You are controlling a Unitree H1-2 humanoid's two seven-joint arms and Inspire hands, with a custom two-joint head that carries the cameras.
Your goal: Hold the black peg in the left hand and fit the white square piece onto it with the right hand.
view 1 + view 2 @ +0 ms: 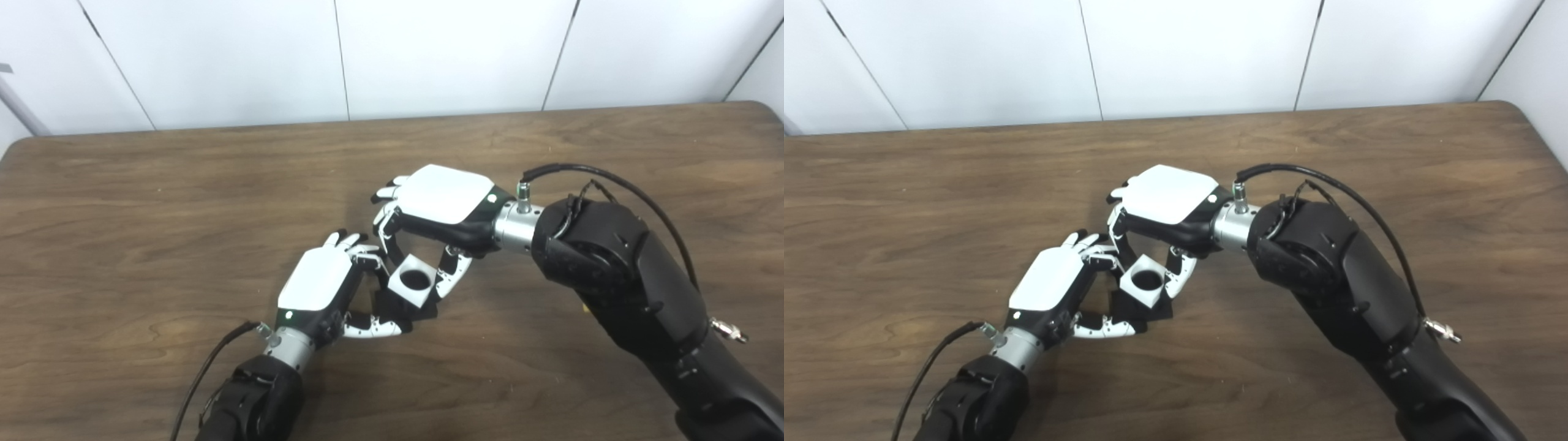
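The white square piece (414, 280) has a round dark hole in its top face. My right hand (442, 202) holds it from above, pinched between fingers and thumb. Directly under it sits the black peg (409, 310), of which only the dark base shows beneath and beside the white piece. My left hand (318, 282) grips that black base from the left, its thumb (373, 329) running along the near side. The two hands meet at the middle of the wooden table (184, 196). Whether the white piece is seated on the peg is hidden.
A black cable (597, 177) loops over my right forearm, and another cable (205, 367) trails from my left wrist. White wall panels (429, 55) stand behind the table's far edge.
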